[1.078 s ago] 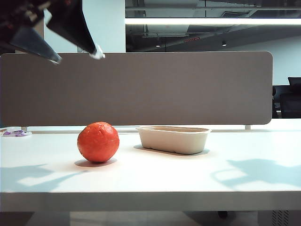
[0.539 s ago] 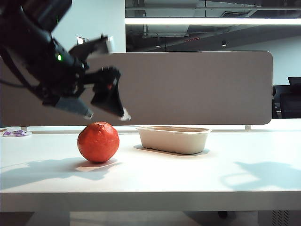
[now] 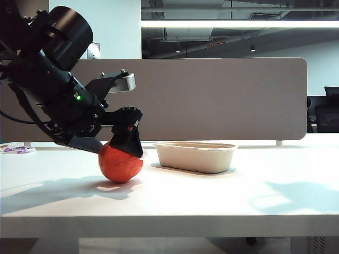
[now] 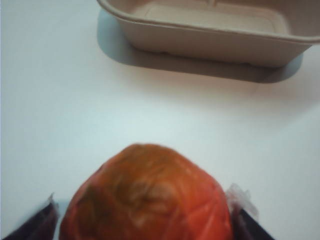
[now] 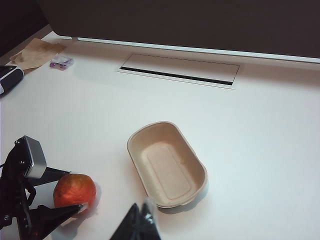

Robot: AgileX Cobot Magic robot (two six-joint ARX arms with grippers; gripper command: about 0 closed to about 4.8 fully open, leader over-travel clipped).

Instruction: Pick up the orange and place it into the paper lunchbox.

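The step in hand looks like the grasp. The left gripper (image 3: 121, 144) is down over the orange (image 3: 121, 162) on the left of the white table (image 3: 212, 196), jaws spread wide, one finger on each side of the fruit; in the left wrist view the dark fingertips (image 4: 35, 225) flank the orange (image 4: 147, 195) without clearly pressing it. The orange sits on the table, near the left end of the paper lunchbox (image 3: 196, 156) but apart from it.

The next move probably calls for closing on the fruit, lifting it above the rolled rim, and carrying it right.

The lunchbox (image 5: 167, 164) is empty.

The right gripper (image 5: 142, 220) hangs high above the table's near side, its fingers pressed together on nothing.
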